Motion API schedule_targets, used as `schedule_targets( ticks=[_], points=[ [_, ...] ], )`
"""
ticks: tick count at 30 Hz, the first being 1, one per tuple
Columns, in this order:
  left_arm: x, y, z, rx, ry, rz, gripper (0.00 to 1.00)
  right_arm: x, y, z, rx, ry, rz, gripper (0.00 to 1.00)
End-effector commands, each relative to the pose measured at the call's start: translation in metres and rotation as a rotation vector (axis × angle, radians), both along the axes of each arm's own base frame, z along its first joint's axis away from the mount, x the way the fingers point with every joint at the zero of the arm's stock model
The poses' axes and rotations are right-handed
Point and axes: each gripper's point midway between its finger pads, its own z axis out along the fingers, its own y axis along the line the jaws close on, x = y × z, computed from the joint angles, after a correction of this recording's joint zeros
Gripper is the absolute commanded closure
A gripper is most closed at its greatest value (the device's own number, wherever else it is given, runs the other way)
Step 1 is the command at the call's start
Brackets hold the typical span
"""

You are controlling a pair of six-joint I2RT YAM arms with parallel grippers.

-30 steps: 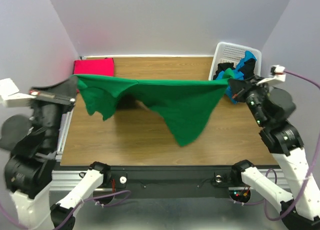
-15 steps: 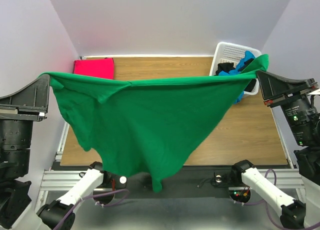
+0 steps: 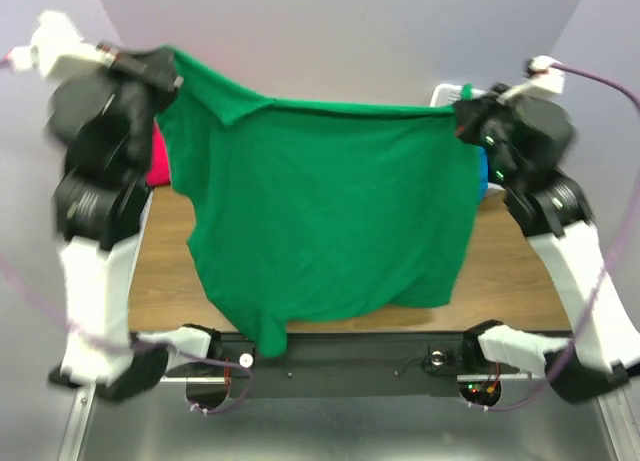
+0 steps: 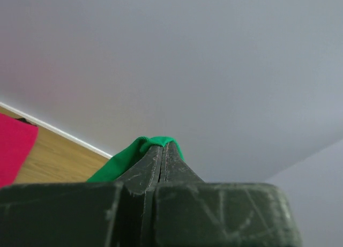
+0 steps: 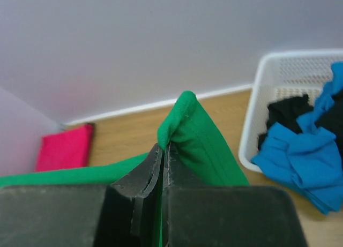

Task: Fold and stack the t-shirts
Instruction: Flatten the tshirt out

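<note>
The bright green t-shirt (image 3: 330, 211) hangs spread in the air between both arms, its lower edge reaching down to the table's near edge. My left gripper (image 3: 172, 63) is shut on its top left corner; the cloth (image 4: 140, 150) shows pinched at the fingertips. My right gripper (image 3: 462, 109) is shut on the top right corner, with a green fold (image 5: 195, 134) pinched at the tips. A folded magenta-red t-shirt (image 5: 65, 148) lies at the table's far left, mostly hidden in the top view (image 3: 157, 161). Blue (image 5: 308, 161) and black (image 5: 292, 110) t-shirts lie in the basket.
The white lattice basket (image 5: 257, 102) stands at the table's far right, mostly hidden behind the right arm in the top view. The wooden table (image 3: 510, 271) shows to the right of the hanging shirt. Grey walls close in at the back and sides.
Both arms have swung the green t-shirt toward the back. It now hangs flat and fuller, where one second ago it drooped over the table.
</note>
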Motion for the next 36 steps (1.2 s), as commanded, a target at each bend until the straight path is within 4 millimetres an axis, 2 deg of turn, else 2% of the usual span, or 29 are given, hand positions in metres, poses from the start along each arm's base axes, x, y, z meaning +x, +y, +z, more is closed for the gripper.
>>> schedule_targets(
  ticks=[1, 2, 3, 4, 5, 7, 9, 10, 11, 12, 14, 16, 17, 18, 19, 20, 21, 22, 23, 24, 25, 26, 29, 30, 31, 32, 33, 35, 36],
  points=[
    [0.042, 0.012, 0.050, 0.073, -0.161, 0.070, 1.00, 0.047, -0.005, 0.033, -0.020, -0.075, -0.111, 1.00],
    [0.065, 0.001, 0.053, 0.088, -0.187, 0.019, 1.00, 0.055, -0.001, 0.039, -0.017, -0.082, -0.106, 1.00],
    [0.059, 0.015, 0.079, 0.092, -0.256, 0.038, 1.00, 0.061, 0.000, 0.049, -0.018, -0.097, -0.112, 1.00],
    [0.061, 0.015, 0.089, 0.109, -0.283, 0.019, 1.00, 0.081, 0.008, 0.042, -0.031, -0.075, -0.112, 1.00],
    [0.059, 0.015, 0.114, 0.099, -0.349, -0.007, 1.00, 0.076, 0.005, 0.073, -0.010, -0.139, -0.117, 0.99],
    [0.062, 0.024, 0.129, 0.136, -0.402, -0.036, 1.00, 0.077, 0.004, 0.098, -0.005, -0.190, -0.128, 1.00],
    [0.050, 0.030, 0.141, 0.116, -0.461, -0.086, 1.00, 0.073, 0.001, 0.112, -0.009, -0.220, -0.132, 1.00],
    [0.046, 0.046, 0.143, 0.123, -0.481, -0.077, 1.00, 0.070, 0.000, 0.118, -0.007, -0.234, -0.135, 1.00],
    [0.020, 0.035, 0.158, 0.129, -0.554, -0.151, 1.00, 0.062, -0.003, 0.124, -0.005, -0.250, -0.132, 1.00],
    [0.021, 0.039, 0.154, 0.136, -0.545, -0.154, 1.00, 0.057, -0.004, 0.127, -0.003, -0.258, -0.131, 1.00],
    [0.029, 0.044, 0.138, 0.140, -0.488, -0.156, 1.00, 0.053, -0.004, 0.113, -0.019, -0.232, -0.118, 1.00],
    [0.037, 0.041, 0.114, 0.173, -0.421, -0.177, 1.00, 0.044, -0.006, 0.089, -0.031, -0.187, -0.106, 1.00],
    [0.020, 0.035, 0.112, 0.194, -0.425, -0.183, 1.00, 0.043, -0.006, 0.073, -0.039, -0.157, -0.107, 1.00],
    [0.044, 0.043, 0.073, 0.197, -0.325, -0.162, 1.00, 0.027, -0.012, 0.071, -0.032, -0.162, -0.107, 1.00],
    [0.045, 0.048, 0.054, 0.195, -0.285, -0.139, 1.00, 0.037, -0.008, 0.025, -0.065, -0.070, -0.103, 1.00],
    [0.016, 0.048, 0.052, 0.204, -0.306, -0.091, 1.00, 0.032, -0.010, 0.009, -0.067, -0.044, -0.101, 1.00],
    [0.013, 0.049, 0.032, 0.217, -0.281, -0.080, 1.00, 0.030, -0.011, -0.009, -0.074, -0.013, -0.104, 1.00],
    [0.038, 0.056, -0.040, 0.178, -0.135, -0.085, 1.00, 0.021, -0.013, -0.024, -0.064, 0.006, -0.101, 1.00],
    [0.011, 0.056, -0.051, 0.189, -0.144, -0.046, 1.00, 0.024, -0.012, -0.065, -0.084, 0.084, -0.097, 1.00],
    [0.025, 0.066, -0.120, 0.138, -0.009, -0.018, 1.00, 0.022, -0.011, -0.089, -0.083, 0.127, -0.095, 1.00],
    [0.019, 0.073, -0.151, 0.098, 0.045, 0.032, 1.00, 0.018, -0.009, -0.106, -0.052, 0.155, -0.083, 1.00],
    [0.006, 0.081, -0.207, 0.050, 0.127, 0.090, 1.00, 0.011, -0.004, -0.147, -0.059, 0.229, -0.046, 1.00],
    [-0.022, 0.077, -0.281, -0.013, 0.256, 0.102, 1.00, -0.009, 0.002, -0.200, -0.001, 0.319, -0.001, 1.00],
    [-0.026, 0.073, -0.329, -0.066, 0.353, 0.093, 1.00, -0.019, 0.008, -0.243, 0.002, 0.403, 0.036, 1.00],
    [-0.036, 0.071, -0.361, -0.094, 0.438, 0.097, 1.00, -0.027, 0.011, -0.264, 0.043, 0.449, 0.047, 1.00],
    [-0.044, 0.072, -0.381, -0.106, 0.481, 0.110, 1.00, -0.035, 0.014, -0.280, 0.062, 0.479, 0.065, 1.00],
    [-0.054, 0.069, -0.408, -0.189, 0.535, 0.131, 1.00, -0.052, 0.018, -0.312, 0.070, 0.540, 0.105, 1.00],
    [-0.057, 0.040, -0.402, -0.169, 0.478, -0.020, 1.00, -0.067, 0.019, -0.338, 0.117, 0.585, 0.113, 1.00],
    [-0.058, 0.040, -0.401, -0.200, 0.477, -0.014, 1.00, -0.076, 0.019, -0.346, 0.136, 0.589, 0.124, 1.00]
  ],
)
